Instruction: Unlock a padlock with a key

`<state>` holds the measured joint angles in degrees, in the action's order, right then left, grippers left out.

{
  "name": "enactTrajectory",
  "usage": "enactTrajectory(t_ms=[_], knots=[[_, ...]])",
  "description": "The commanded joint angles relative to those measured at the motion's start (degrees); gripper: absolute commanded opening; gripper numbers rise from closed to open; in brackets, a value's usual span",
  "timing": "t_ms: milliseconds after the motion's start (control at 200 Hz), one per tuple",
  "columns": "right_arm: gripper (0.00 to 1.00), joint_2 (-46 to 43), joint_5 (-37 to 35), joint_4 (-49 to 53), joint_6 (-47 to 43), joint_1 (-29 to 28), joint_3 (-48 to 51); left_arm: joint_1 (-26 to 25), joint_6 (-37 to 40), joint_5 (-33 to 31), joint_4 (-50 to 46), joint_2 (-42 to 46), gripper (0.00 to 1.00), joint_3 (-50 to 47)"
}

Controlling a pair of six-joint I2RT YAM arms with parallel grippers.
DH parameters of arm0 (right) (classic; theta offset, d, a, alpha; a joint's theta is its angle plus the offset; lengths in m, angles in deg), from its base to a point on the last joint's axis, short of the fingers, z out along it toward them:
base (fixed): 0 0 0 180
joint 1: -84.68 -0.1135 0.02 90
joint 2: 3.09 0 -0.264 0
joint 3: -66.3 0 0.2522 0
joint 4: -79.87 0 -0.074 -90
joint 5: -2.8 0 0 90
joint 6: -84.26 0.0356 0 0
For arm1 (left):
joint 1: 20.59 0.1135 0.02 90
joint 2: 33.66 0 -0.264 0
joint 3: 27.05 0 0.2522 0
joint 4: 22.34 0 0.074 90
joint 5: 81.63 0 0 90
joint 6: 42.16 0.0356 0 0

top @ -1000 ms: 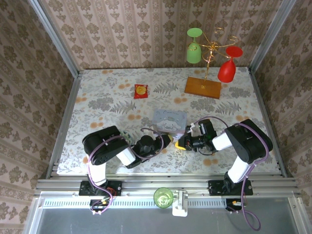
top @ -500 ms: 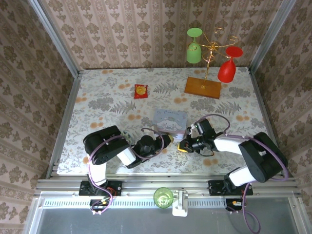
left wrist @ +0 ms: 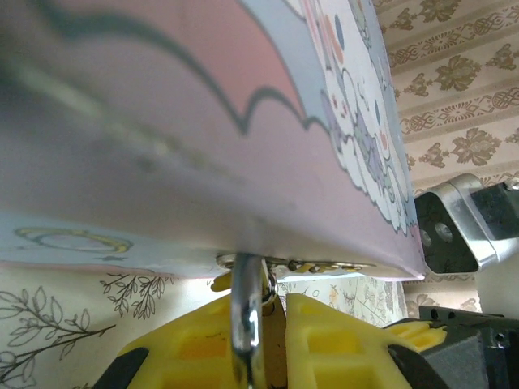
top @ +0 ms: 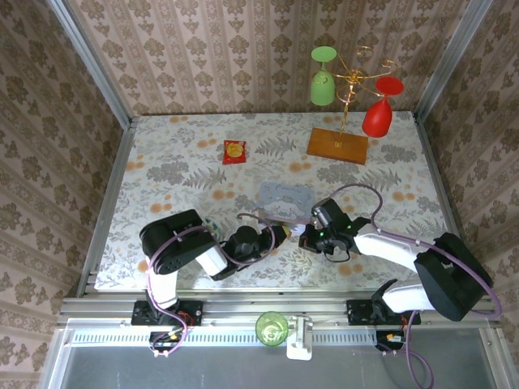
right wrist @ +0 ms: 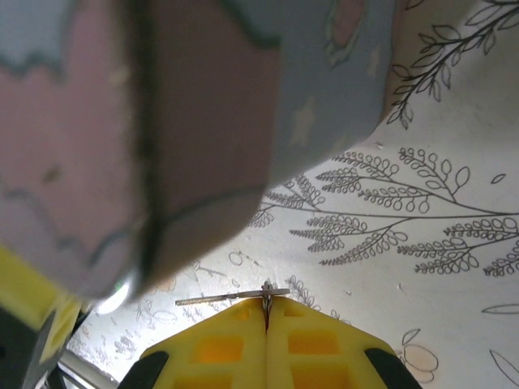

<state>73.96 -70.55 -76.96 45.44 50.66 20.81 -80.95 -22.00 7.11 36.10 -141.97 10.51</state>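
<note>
**Key held ready beside the padlock, before insertion**

The left gripper (left wrist: pixel 261 312) is closed on the padlock (left wrist: pixel 246 324). Its yellow fingers clamp the lock's body, and the silvery shackle rises to a small metal fitting (left wrist: pixel 284 263) on the lower edge of the pale blue tin (top: pixel 284 196). Whether the shackle passes through that fitting cannot be told, and the brass body is hidden between the fingers. The right gripper (right wrist: pixel 266 310) is pressed shut on the key (right wrist: pixel 217 299), a thin metal strip lying crosswise at its fingertips, just above the floral counter (top: pixel 178 170) and close under the tin. In the overhead view the two grippers meet nose to nose at the near edge of the tin.

The step in hand appears to be bringing the key up to the lock, and insertion is judged not yet begun. The next move calls for lining the key's tip up with the keyway, which is not visible here, then pushing it in straight before any turn. The left gripper must hold the padlock steady throughout.
</note>
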Motion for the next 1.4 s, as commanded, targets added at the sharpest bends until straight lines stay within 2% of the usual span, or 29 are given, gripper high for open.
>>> enactTrajectory(t_ms=[0, 145, 260, 360, 410, 540, 580, 725, 785, 840, 910, 1000, 1070, 1170, 1280, 1395], knots=[[0.0, 0.7, -2.9, -0.5, 3.2, -1.0, -0.2, -0.6, 0.9, 0.8, 2.6, -1.0, 0.0, 1.2], [0.0, 1.9, -6.1, 2.9, 2.8, -1.7, -2.1, -0.7, 1.4, 0.3, 2.6, -0.8, 0.0, 0.6], [0.0, 4.0, -7.2, -0.6, 5.4, -2.2, -1.1, -0.6, 1.8, 0.4, 2.5, -0.3, 0.0, 0.6], [0.0, 3.6, -15.6, -0.4, 7.8, -6.7, -1.3, -0.7, 1.4, 0.2, 2.4, -0.7, 0.0, 0.7], [0.0, 3.5, -17.5, -0.1, 7.7, -8.2, -1.8, -0.7, 1.2, -0.1, 2.4, -0.9, 0.0, 0.6], [0.0, 3.8, -28.6, 10.2, 0.6, -13.1, -6.9, -0.6, 0.4, -0.4, 2.4, -1.9, 0.0, 0.2], [0.0, 3.7, -30.1, 12.2, -0.9, -13.6, -7.2, -0.6, 0.0, -0.6, 2.5, -2.1, 0.0, 0.1], [0.0, 1.0, -24.3, 10.1, -3.0, -13.2, -3.5, -0.7, -0.3, -0.6, 2.4, -3.2, 0.01, 0.4], [0.0, -0.1, -21.0, 8.8, -2.2, -12.9, -2.2, -1.0, -0.2, -1.5, 2.3, -3.5, 0.2, 0.3], [0.0, -1.3, -19.2, 8.0, -1.5, -12.7, -1.4, -1.4, 0.3, -2.3, 2.2, -3.4, 0.25, 0.1], [0.0, -3.5, -18.0, 8.1, -1.0, -12.4, -0.9, -1.8, 0.2, -4.3, 1.5, -2.7, 0.39, -1.1], [0.0, -6.1, -16.0, 8.5, -1.4, -11.3, -0.6, -2.2, -2.4, -6.4, 0.9, -2.0, 0.39, -3.5], [0.0, -7.5, -14.2, 8.7, -2.0, -10.2, -0.3, -2.9, -3.8, -7.7, -0.9, -0.9, 0.44, -5.3], [0.0, -9.3, -10.8, 6.6, -2.2, -8.9, 0.6, -6.1, -3.6, -12.1, -11.0, 5.4, 0.48, -6.5], [0.0, -11.3, -8.3, 4.0, -1.8, -8.6, 1.5, -10.3, 1.7, -18.7, -25.0, 16.2, 0.5, -5.3], [0.0, -12.0, -3.1, -0.1, -1.1, -7.7, 2.3, -10.5, 9.9, -19.0, -25.0, 23.8, 0.51, -4.9]])
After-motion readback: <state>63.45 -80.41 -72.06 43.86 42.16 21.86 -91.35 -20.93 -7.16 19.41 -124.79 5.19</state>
